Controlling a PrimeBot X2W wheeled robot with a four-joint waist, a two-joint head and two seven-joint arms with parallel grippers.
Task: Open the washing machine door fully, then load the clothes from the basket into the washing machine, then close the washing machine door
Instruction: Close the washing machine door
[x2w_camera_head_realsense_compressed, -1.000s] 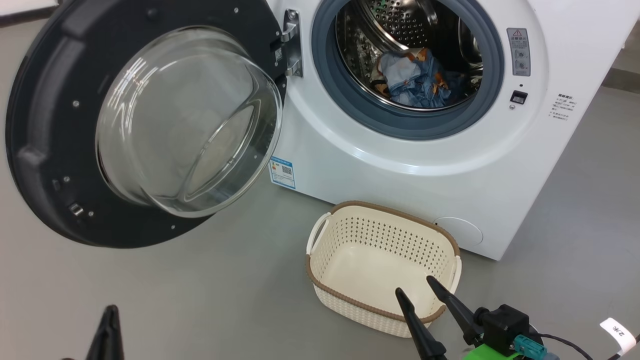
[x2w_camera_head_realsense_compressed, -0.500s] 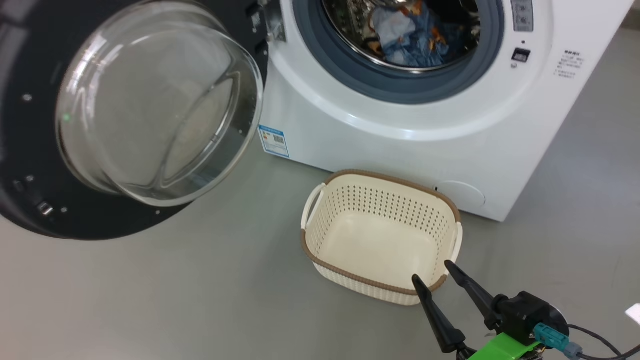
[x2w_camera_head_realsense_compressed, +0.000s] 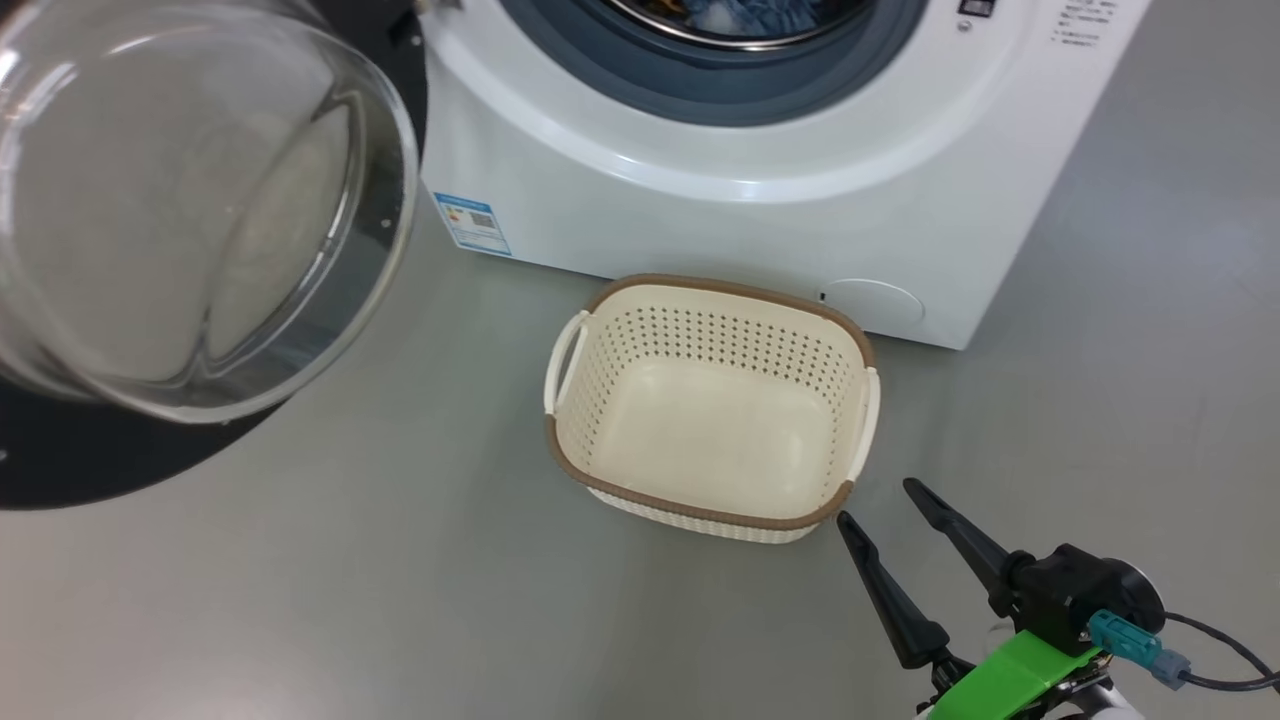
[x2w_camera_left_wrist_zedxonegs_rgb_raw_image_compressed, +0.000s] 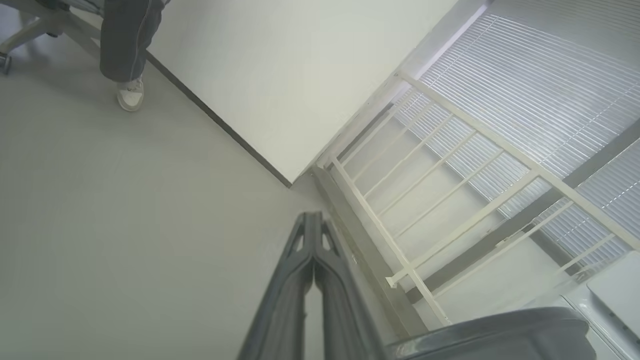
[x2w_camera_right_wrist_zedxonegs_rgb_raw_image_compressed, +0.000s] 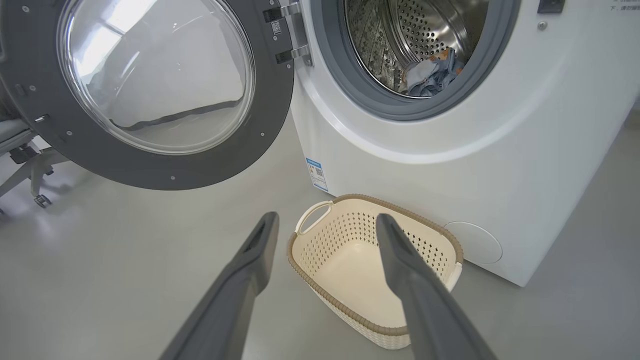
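Cream basket (x2w_camera_head_realsense_compressed: 712, 286) before washing machine (x2w_camera_head_realsense_compressed: 700, 215), door (x2w_camera_head_realsense_compressed: 180, 210) open; right gripper (x2w_camera_head_realsense_compressed: 874, 500) apart near basket; left gripper (x2w_camera_left_wrist_zedxonegs_rgb_raw_image_compressed: 312, 220) together, shoe (x2w_camera_left_wrist_zedxonegs_rgb_raw_image_compressed: 130, 95) beyond

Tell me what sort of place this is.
Probably a lab or office room set up for laundry: a front-loading washing machine on grey floor, a basket, and a wheeled chair base.

One basket (x2w_camera_head_realsense_compressed: 716, 289); one washing machine (x2w_camera_head_realsense_compressed: 700, 215) (one door (x2w_camera_head_realsense_compressed: 190, 210)); one clothes bundle (x2w_camera_right_wrist_zedxonegs_rgb_raw_image_compressed: 429, 76)

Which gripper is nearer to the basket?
Right. The right gripper, open, hangs close to the basket's near corner. The left gripper, shut, points at a wall and a railing instead.
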